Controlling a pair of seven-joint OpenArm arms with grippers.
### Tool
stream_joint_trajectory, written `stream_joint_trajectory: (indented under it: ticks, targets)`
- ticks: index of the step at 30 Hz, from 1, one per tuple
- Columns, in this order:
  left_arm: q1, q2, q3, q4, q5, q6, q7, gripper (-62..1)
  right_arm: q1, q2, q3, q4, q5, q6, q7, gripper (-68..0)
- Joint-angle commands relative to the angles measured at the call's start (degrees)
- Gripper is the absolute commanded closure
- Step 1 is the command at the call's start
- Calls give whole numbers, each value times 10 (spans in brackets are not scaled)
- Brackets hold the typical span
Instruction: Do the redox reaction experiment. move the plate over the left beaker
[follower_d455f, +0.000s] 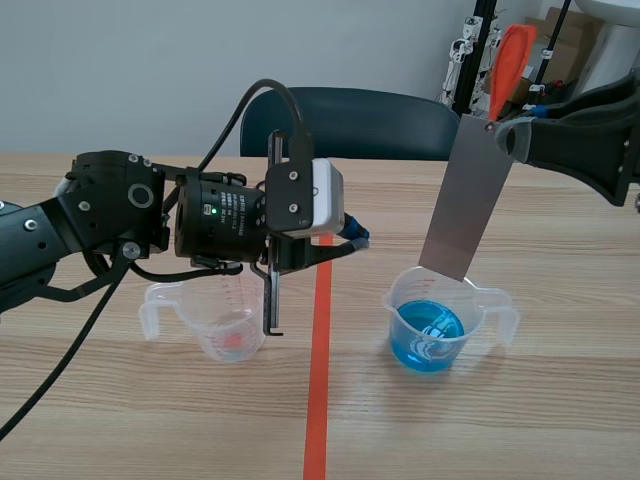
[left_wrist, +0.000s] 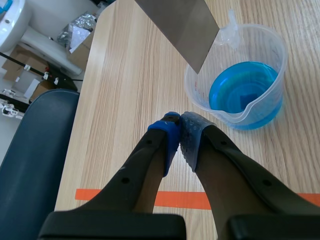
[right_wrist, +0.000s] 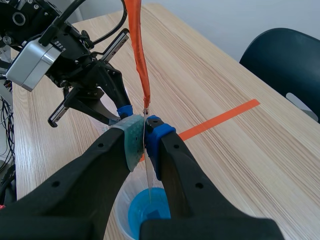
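Right pincer (right_wrist: 145, 131) is gripping plate (follower_d455f: 465, 195), hanging beneath it over blue beaker (follower_d455f: 432, 328) | left pincer (left_wrist: 180, 127) closed, empty | I'm planning: carrying plate over left beaker (follower_d455f: 222, 320).

Nothing readable; red scale marks on the left beaker (follower_d455f: 232, 300) are too small.

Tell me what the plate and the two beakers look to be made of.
Plate: probably metal, a thin flat grey sheet with a dull, matte face and straight edges.
Left beaker and right beaker: most likely clear moulded plastic, slightly cloudy, with a handle, spout and printed red scale marks; glass seems unlikely.
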Motion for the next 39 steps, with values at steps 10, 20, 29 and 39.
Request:
stream_joint_trajectory:
  ticks: [10,20,29,39]
  targets:
    - [-3,1,0,5,-8,3,-7,-27,7,7,10,8,8,0,6,-6]
    - [-3,-1,0,5,-8,6,-7,-27,7,7,10,8,6,0,6,-6]
    - [35,-58,-18,9,-74,25,-30,-27,7,8,10,8,4,0,6,-6]
    - [197,-139,-183,62,-120,25,-116,-27,9,17,10,8,5,9,7,-6]
